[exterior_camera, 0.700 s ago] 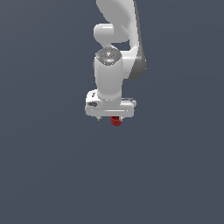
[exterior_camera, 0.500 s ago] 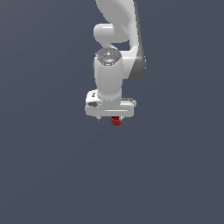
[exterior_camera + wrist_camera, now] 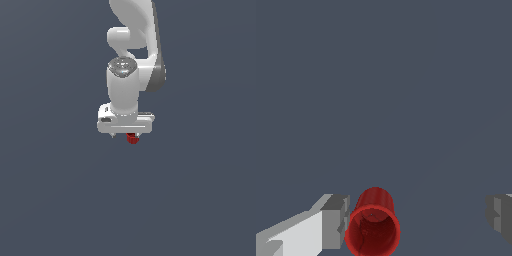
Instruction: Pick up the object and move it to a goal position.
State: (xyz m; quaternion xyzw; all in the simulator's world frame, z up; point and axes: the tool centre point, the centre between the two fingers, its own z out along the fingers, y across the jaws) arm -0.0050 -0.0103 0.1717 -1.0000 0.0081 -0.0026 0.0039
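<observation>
The object is a small red cup-like cylinder [image 3: 373,227] with a hollow rim facing the wrist camera. It stands between my fingers, right beside one finger [image 3: 335,222], while the other finger [image 3: 500,216] is far from it. My gripper [image 3: 416,220] is open, much wider than the cup. In the exterior view the white hand points straight down, the gripper [image 3: 127,134] sits low over the object [image 3: 132,139], and only the cup's lower part peeks out under the hand.
A plain dark grey surface [image 3: 60,200] fills both views. Nothing else shows on it. The white arm [image 3: 132,45] rises from the hand toward the exterior view's upper edge.
</observation>
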